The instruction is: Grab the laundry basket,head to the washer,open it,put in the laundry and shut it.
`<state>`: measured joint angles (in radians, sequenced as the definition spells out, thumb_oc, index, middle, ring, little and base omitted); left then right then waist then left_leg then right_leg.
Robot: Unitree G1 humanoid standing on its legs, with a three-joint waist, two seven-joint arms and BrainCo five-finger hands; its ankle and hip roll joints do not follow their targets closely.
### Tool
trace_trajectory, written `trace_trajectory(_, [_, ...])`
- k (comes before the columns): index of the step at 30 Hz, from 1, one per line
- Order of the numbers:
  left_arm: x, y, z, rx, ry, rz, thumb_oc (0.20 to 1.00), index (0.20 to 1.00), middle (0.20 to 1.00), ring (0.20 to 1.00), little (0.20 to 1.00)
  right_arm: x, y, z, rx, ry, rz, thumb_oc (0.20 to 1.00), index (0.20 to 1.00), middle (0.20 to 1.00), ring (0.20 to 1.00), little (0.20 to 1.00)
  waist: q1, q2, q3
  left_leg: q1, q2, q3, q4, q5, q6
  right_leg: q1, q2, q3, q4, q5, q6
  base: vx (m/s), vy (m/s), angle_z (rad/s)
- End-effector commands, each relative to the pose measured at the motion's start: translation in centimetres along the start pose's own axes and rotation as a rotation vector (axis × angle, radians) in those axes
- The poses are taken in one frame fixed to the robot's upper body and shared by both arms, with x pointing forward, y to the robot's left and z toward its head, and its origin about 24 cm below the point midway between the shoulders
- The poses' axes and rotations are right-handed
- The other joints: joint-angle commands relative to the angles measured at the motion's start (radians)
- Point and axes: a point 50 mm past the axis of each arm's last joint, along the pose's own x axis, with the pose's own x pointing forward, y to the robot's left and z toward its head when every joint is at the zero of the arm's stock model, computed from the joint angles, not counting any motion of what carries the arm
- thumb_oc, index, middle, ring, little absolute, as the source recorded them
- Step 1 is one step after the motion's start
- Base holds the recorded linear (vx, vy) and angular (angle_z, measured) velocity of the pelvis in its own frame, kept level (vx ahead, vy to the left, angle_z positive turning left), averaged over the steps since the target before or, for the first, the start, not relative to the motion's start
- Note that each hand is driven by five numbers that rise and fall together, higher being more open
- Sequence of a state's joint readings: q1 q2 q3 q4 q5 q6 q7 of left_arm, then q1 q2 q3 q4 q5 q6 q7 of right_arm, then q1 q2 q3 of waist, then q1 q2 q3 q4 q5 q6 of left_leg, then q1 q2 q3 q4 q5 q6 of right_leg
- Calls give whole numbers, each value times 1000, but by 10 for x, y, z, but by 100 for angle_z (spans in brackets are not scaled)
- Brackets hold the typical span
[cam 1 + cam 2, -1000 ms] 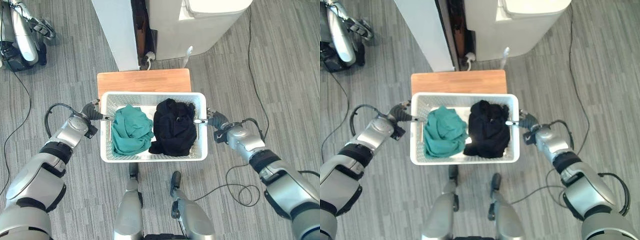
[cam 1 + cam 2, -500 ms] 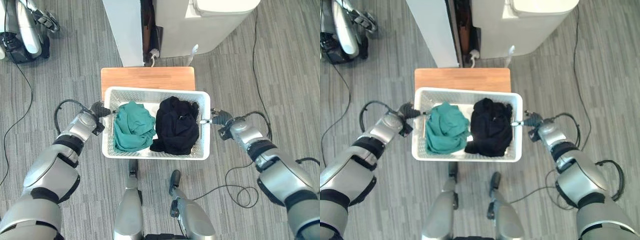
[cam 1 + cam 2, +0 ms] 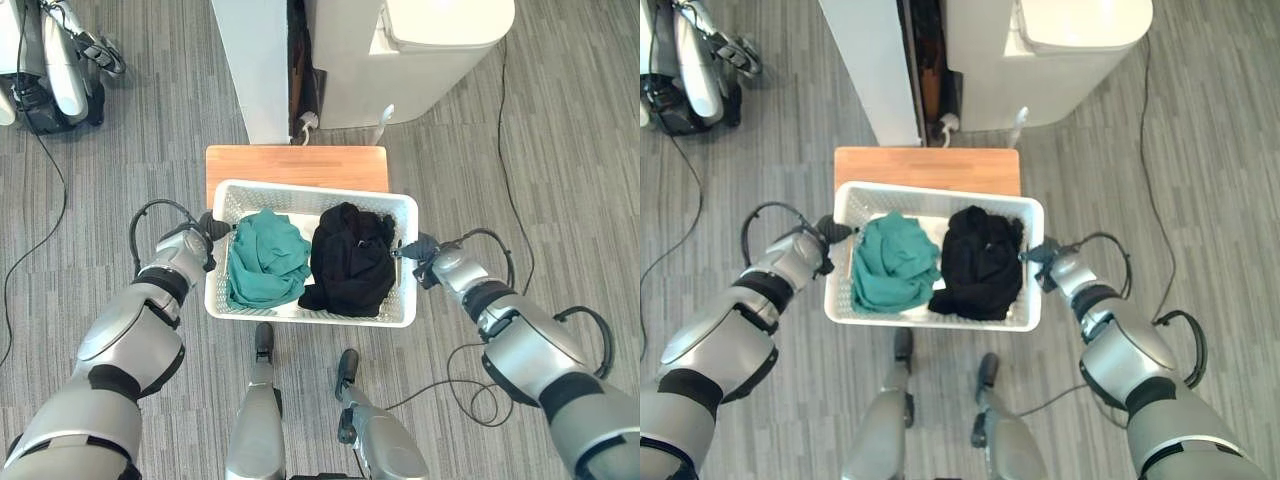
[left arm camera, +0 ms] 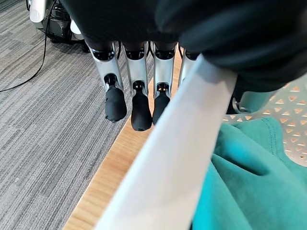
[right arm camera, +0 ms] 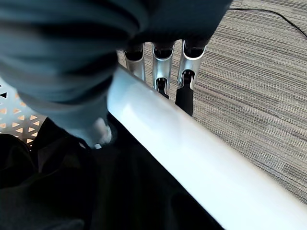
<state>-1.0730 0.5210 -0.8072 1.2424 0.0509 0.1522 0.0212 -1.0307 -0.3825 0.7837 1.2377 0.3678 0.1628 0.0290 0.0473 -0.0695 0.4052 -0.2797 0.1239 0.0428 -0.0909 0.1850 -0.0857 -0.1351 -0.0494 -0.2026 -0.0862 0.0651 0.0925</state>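
basket (image 3: 312, 311): white plastic, centre of frame, partly over small wooden table (image 3: 296, 161); stiff, perforated, likely light
load: teal cloth (image 3: 263, 258) and black cloth (image 3: 349, 256) inside, soft, may shift
left hand (image 3: 205, 236): fingers and thumb clamped on left rim
right hand (image 3: 427, 249): closing on right rim
hold: both short rims, keep level
washer (image 3: 440, 40): top of frame, lid closed

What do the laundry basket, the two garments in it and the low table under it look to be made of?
Laundry basket: white plastic by the look, with a smooth glossy rim and perforated walls. Teal garment and black garment: soft matte fabric, crumpled in folds; the fibre cannot be told. Low table: wood or wood-look laminate, warm brown with a faint grain. Left hand grips one of the basket's rims, and right hand is closing on the other.
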Motion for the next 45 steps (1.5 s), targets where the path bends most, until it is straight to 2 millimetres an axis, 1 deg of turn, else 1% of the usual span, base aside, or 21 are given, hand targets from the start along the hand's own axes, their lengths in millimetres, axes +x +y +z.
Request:
trace_trajectory(1, [0, -9, -13, 107, 106, 17, 200, 200, 200, 200, 200, -1, -17, -2, 53, 6, -70, 200, 200, 200, 200, 200, 9, -4, 42, 43, 42, -7, 4, -50, -31, -55, -84, -71, 4, 49, 62, 0, 0, 0])
trace_trajectory(6, [0, -12, -8, 55, 47, 35, 200, 200, 200, 200, 200, -3, -27, -6, 172, -8, -115, 200, 200, 200, 200, 200, 10, 7, 20, 66, 37, -5, 4, -65, -29, -34, -88, -70, 6, 41, 64, 8, -2, 1])
trace_trajectory(10, [-4, -7, -2, -61, -57, 47, 200, 200, 200, 200, 200, -10, -38, -10, 248, -73, -130, 200, 200, 200, 200, 200, 9, 16, -24, 107, 31, 7, 4, -85, -26, 2, -96, -68, 8, 31, 68, 54, -8, 1])
trace_trajectory(11, [-11, 0, 3, -143, -158, 54, 200, 200, 200, 200, 200, -18, -46, -18, 285, -123, -131, 200, 200, 200, 200, 200, 8, 22, -53, 147, 30, 15, 4, -103, -26, 35, -98, -70, 10, 20, 70, 117, -20, -3])
trace_trajectory(13, [-21, 0, 7, -204, -246, 37, 200, 200, 200, 200, 200, -27, -52, -32, 301, -143, -122, 200, 200, 200, 200, 200, 5, 28, -84, 176, 26, 19, 4, -114, -24, 59, -101, -71, 15, 9, 71, 137, -16, -5])
trace_trajectory(14, [-30, 7, 7, -270, -316, 38, 200, 200, 200, 200, 200, -40, -64, -51, 291, -143, -122, 200, 200, 200, 200, 200, 5, 40, -111, 220, 26, 21, 4, -126, -25, 90, -101, -65, 34, -10, 70, 102, -18, -6])
trace_trajectory(15, [-31, 7, 6, -269, -316, 38, 200, 200, 200, 200, 200, -40, -64, -51, 291, -142, -122, 200, 200, 200, 200, 200, 5, 39, -114, 217, 25, 20, 4, -124, -24, 88, -102, -65, 33, -9, 70, 128, -37, -7])
trace_trajectory(16, [-40, 7, 3, -303, -363, 5, 200, 200, 200, 200, 200, -54, -82, -64, 263, -145, -133, 200, 200, 200, 200, 200, 2, 48, -144, 246, 26, 19, 4, -130, -26, 115, -103, -68, 49, -29, 68, 82, -36, -2])
trace_trajectory(19, [-48, 4, 0, -297, -391, -42, 200, 200, 200, 200, 200, -73, -101, -81, 250, -127, -148, 200, 200, 200, 200, 200, -5, 60, -185, 277, 31, 11, 4, -131, -30, 151, -101, -79, 70, -59, 63, 98, -50, 2])
trace_trajectory(20, [-53, 5, -5, -303, -401, -57, 200, 200, 200, 200, 200, -87, -114, -94, 251, -113, -175, 200, 200, 200, 200, 200, -8, 66, -211, 291, 37, 2, 4, -130, -35, 172, -99, -91, 77, -75, 61, 85, -68, 2])
trace_trajectory(24, [-64, 3, -18, -312, -404, -82, 200, 200, 200, 200, 200, -113, -129, -112, 239, -86, -195, 200, 200, 200, 200, 200, -13, 70, -248, 310, 50, -11, 4, -122, -44, 207, -86, -102, 68, -89, 50, 59, -61, 18])
trace_trajectory(25, [-64, 3, -18, -312, -405, -83, 200, 200, 200, 200, 200, -114, -129, -112, 239, -85, -195, 200, 200, 200, 200, 200, -12, 70, -248, 310, 50, -11, 4, -122, -44, 207, -86, -102, 68, -89, 50, 34, -56, 3])
trace_trajectory(28, [-69, 3, -28, -322, -392, -90, 200, 200, 200, 200, 200, -127, -130, -117, 236, -91, -175, 200, 200, 200, 200, 200, -17, 71, -259, 311, 68, -13, 4, -108, -55, 216, -68, -100, 45, -92, 42, 13, -54, 0])
trace_trajectory(31, [-71, 4, -32, -319, -386, -85, 200, 200, 200, 200, 200, -132, -134, -114, 230, -106, -172, 200, 200, 200, 200, 200, -17, 69, -257, 310, 80, -15, 4, -101, -61, 214, -52, -87, 17, -83, 39, -18, -43, 0])
trace_trajectory(36, [-70, 8, -36, -305, -372, -77, 200, 200, 200, 200, 200, -133, -139, -113, 242, -110, -184, 200, 200, 200, 200, 200, -18, 62, -242, 296, 84, -50, 25, -111, -61, 194, -46, -58, -1, -69, 44, -70, 10, -11])
trace_trajectory(37, [-67, 10, -37, -304, -364, -55, 200, 200, 200, 200, 200, -130, -142, -110, 250, -117, -203, 200, 200, 200, 200, 200, -8, 51, -220, 261, 44, -150, 93, -159, -54, 172, -54, -18, -1, -48, 49, -117, 59, -28])
trace_trajectory(38, [-67, 11, -37, -304, -364, -54, 200, 200, 200, 200, 200, -130, -142, -110, 250, -117, -203, 200, 200, 200, 200, 200, -11, 49, -223, 254, 41, -153, 96, -159, -53, 168, -57, -20, -1, -47, 50, -128, 85, -42])
trace_trajectory(41, [-67, 6, -45, -294, -337, -50, 200, 200, 200, 200, 200, -123, -142, -103, 262, -130, -194, 200, 200, 200, 200, 200, 8, 45, -196, 242, -61, -332, 206, -277, -26, 115, -71, 80, 38, -21, 52, -82, 145, -90])
trace_trajectory(42, [-66, 6, -47, -298, -328, -45, 200, 200, 200, 200, 200, -120, -140, -101, 262, -126, -184, 200, 200, 200, 200, 200, 4, 49, -192, 249, -89, -370, 210, -300, -13, 89, -75, 113, 58, -15, 53, -115, 232, -91])
trace_trajectory(44, [-62, 4, -43, -305, -330, -45, 200, 200, 200, 200, 200, -115, -140, -97, 255, -127, -192, 200, 200, 200, 200, 200, -4, 60, -167, 252, -133, -384, 236, -334, 6, 31, -91, 178, 92, 19, 71, -171, 246, -123])
trace_trajectory(45, [-62, 4, -43, -305, -330, -45, 200, 200, 200, 200, 200, -115, -140, -97, 255, -127, -192, 200, 200, 200, 200, 200, -3, 60, -167, 252, -133, -383, 236, -334, 6, 30, -91, 179, 92, 19, 71, -319, 320, -171])
